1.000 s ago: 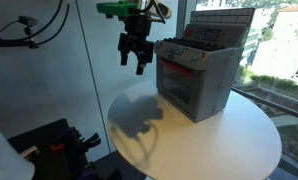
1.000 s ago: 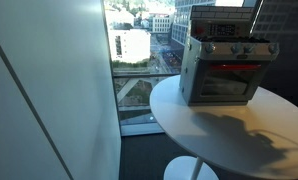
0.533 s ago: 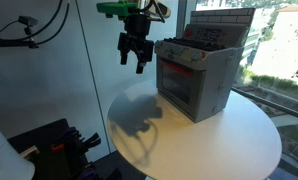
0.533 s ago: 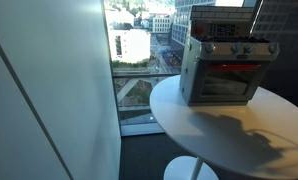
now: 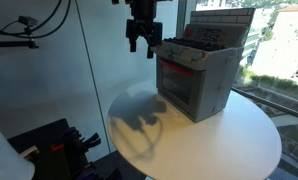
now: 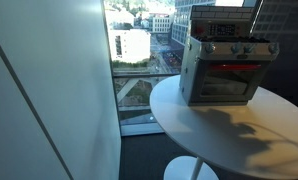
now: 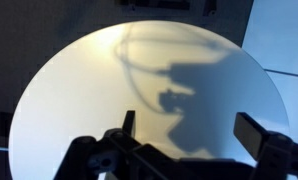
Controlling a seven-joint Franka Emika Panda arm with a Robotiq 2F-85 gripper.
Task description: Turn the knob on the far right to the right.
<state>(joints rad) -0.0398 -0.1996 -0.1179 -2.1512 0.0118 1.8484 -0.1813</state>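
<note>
A grey toy oven [image 5: 196, 78] with a red-handled door stands on the round white table [image 5: 239, 140]; it also shows in an exterior view [image 6: 224, 68]. A row of small knobs [image 6: 239, 49] runs along its front top panel; the far right knob [image 6: 272, 47] is about the same size as the others. My gripper [image 5: 142, 42] hangs open and empty in the air, above and to the left of the oven's top corner. In the wrist view my open fingers [image 7: 189, 128] frame only the bare table with the arm's shadow; the oven is out of that view.
A white wall panel [image 5: 44, 80] stands behind the table. A window with a city view [image 6: 139, 45] lies beyond the table edge. Dark equipment [image 5: 59, 145] sits low by the floor. The table [image 7: 79, 90] has bare surface in front of the oven.
My gripper has risen and shifted right toward the oven's top since the earlier frames. The oven has not moved.
</note>
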